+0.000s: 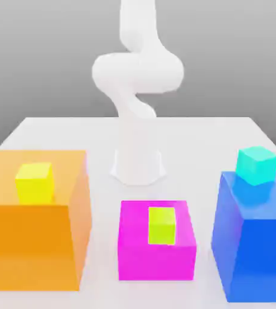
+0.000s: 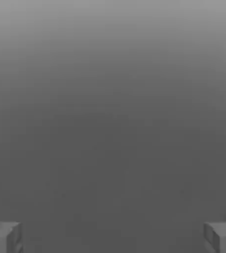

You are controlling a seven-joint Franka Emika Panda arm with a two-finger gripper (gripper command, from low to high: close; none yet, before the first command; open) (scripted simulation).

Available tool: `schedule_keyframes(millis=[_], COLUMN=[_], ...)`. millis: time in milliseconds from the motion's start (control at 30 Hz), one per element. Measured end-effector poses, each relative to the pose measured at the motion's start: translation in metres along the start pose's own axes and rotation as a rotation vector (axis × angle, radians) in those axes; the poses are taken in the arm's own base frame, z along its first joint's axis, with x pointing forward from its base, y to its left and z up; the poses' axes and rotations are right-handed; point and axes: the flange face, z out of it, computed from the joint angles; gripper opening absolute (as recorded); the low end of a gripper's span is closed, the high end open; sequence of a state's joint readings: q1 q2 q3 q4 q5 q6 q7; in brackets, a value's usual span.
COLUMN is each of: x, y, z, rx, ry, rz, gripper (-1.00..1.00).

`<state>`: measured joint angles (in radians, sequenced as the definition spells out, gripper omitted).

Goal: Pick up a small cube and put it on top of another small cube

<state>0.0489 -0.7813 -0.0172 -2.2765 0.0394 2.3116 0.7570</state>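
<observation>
On the white table [image 1: 225,130] stand three big blocks along the near edge. The orange block [image 1: 35,235] is at the near corner on the exterior view's left, and a small yellow cube [image 1: 34,181] rests on its top. The magenta block [image 1: 156,250] is in the middle of the near edge and is lower; a small lime-green cube [image 1: 162,226] sits on it. The blue block [image 1: 255,241] is at the near corner on the exterior view's right. The small teal cube [image 1: 257,165] sits on its top, near the far edge of that block. Behind the magenta block, the white arm [image 1: 137,90] rises from its base at the table's middle.
</observation>
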Motion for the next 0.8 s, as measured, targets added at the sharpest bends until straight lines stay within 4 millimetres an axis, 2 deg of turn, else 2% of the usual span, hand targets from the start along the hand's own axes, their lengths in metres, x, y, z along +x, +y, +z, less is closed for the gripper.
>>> schedule_keyframes(millis=[133,333,567,800], x=[-0.026,-0.088,-0.183,-0.290], y=[-0.018,-0.038,-0.048,-0.038], z=[0.047,0.124,0.197,0.248], rx=[0.026,0.062,0.130,0.226], ry=[-0.099,-0.250,-0.413,-0.562], rz=[-0.193,-0.523,-0.915,-1.308], gripper=[0.00,0.00,0.00,0.00])
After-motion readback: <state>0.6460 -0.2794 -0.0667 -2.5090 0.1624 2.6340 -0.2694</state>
